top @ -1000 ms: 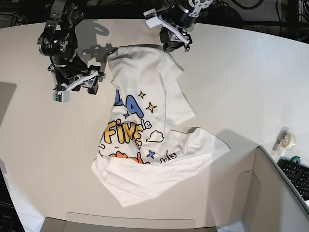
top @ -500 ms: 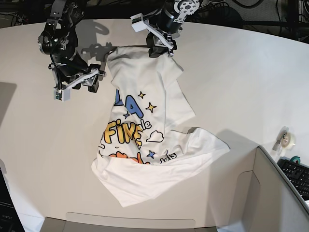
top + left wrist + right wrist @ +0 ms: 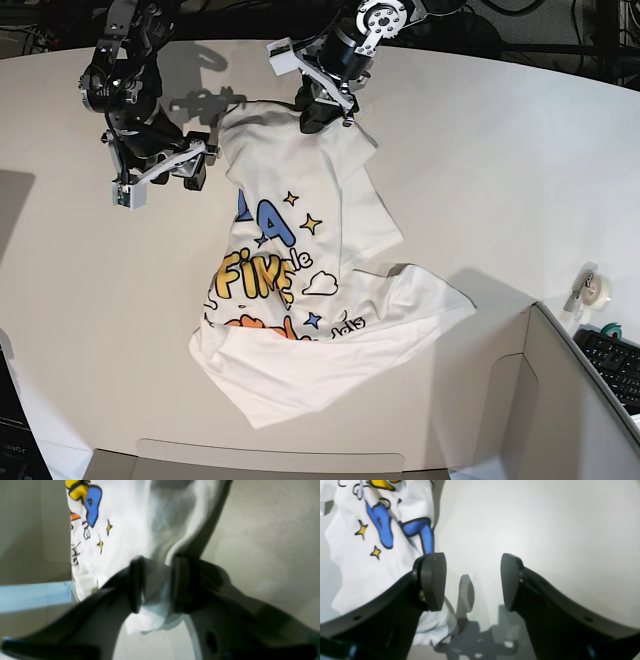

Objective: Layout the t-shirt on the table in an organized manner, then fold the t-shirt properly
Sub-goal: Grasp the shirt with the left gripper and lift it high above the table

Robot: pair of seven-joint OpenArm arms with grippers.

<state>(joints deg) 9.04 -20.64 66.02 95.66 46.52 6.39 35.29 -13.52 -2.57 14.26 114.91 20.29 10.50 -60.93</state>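
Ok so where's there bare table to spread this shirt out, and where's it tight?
The widest bare stretch of the table lies between the t-shirt and the tape roll. Another bare patch sits between the shirt's printed side and the table's edge, below the right gripper. It is tight at the collar end, where the left gripper sits on cloth, and near the grey bin.

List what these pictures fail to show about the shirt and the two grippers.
- t-shirt: its print is partly folded under in the base view.
- left gripper: fabric lies between its fingers, but blur in the left wrist view hides whether they pinch it.
- right gripper: open over the bare table; the right wrist view does not settle exactly how high above it the gripper is.
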